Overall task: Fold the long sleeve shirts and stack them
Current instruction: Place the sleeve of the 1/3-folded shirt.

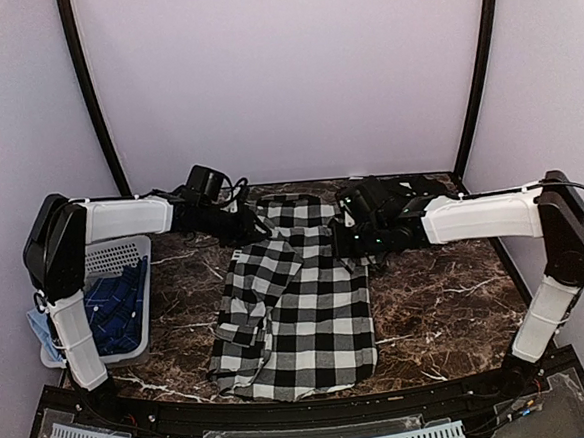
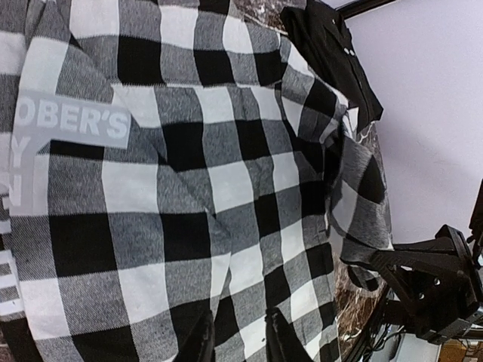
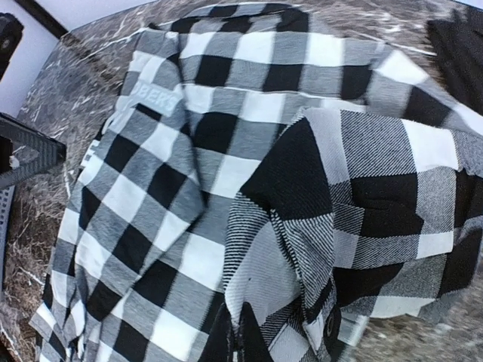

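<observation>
One long sleeve shirt (image 1: 298, 309) in large black-and-white check lies spread on the marble table (image 1: 447, 288), with its left side folded inward. White letters on its band (image 2: 72, 121) show in the left wrist view. My left gripper (image 1: 250, 227) is at the far left shoulder, its fingers (image 2: 202, 341) a little apart with nothing held between them. My right gripper (image 1: 346, 243) is at the far right shoulder. It is shut on a raised, bunched edge of the check cloth (image 3: 302, 226), pinched between its fingertips (image 3: 243, 343).
A white perforated basket (image 1: 124, 259) holding blue cloth (image 1: 118, 306) stands at the table's left edge. A black garment (image 2: 332, 53) lies at the far end of the table, beyond the check shirt. The back wall stands close behind it.
</observation>
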Available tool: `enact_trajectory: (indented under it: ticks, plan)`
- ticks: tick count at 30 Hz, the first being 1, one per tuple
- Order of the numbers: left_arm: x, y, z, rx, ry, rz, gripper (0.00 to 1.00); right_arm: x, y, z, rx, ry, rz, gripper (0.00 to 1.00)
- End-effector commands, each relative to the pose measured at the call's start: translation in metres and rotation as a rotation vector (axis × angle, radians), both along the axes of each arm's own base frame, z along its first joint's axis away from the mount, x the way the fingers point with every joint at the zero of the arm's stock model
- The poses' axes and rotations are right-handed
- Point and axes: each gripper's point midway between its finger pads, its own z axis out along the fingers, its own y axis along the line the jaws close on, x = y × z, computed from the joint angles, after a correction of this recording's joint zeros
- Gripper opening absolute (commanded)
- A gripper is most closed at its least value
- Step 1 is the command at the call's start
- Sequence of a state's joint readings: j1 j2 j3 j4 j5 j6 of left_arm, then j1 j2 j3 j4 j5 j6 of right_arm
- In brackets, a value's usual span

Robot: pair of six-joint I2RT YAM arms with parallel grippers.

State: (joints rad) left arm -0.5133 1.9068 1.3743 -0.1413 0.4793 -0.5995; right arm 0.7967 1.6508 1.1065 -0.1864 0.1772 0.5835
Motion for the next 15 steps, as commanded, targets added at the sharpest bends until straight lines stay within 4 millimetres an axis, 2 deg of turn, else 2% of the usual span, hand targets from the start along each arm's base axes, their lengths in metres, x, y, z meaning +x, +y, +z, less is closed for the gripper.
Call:
enact_trajectory:
  ticks: [1, 3, 5, 8, 11, 13, 15]
  plan:
    - [-0.023, -0.005, 0.018, -0.088, 0.003, -0.051, 0.23, 0.006, 0.065, -0.005, 0.073, 0.016, 0.132, 0.0]
    - [-0.031, -0.004, 0.009, -0.078, 0.025, -0.053, 0.23, 0.009, 0.078, -0.015, 0.072, 0.042, 0.149, 0.0]
    - [-0.036, -0.005, 0.004, -0.078, 0.042, -0.056, 0.23, 0.011, 0.086, -0.017, 0.081, 0.058, 0.163, 0.12]
    - [-0.042, -0.009, -0.002, -0.077, 0.063, -0.059, 0.24, 0.011, 0.092, -0.009, 0.108, 0.05, 0.183, 0.32]
    - [-0.046, -0.012, -0.006, -0.07, 0.074, -0.062, 0.26, 0.007, 0.087, -0.007, 0.108, 0.038, 0.188, 0.49]
    - [-0.048, -0.018, -0.008, -0.072, 0.083, -0.07, 0.28, 0.005, 0.078, -0.012, 0.089, 0.042, 0.171, 0.53]
    - [-0.052, -0.026, -0.009, -0.068, 0.086, -0.083, 0.3, 0.003, 0.069, -0.018, 0.077, 0.054, 0.154, 0.52]
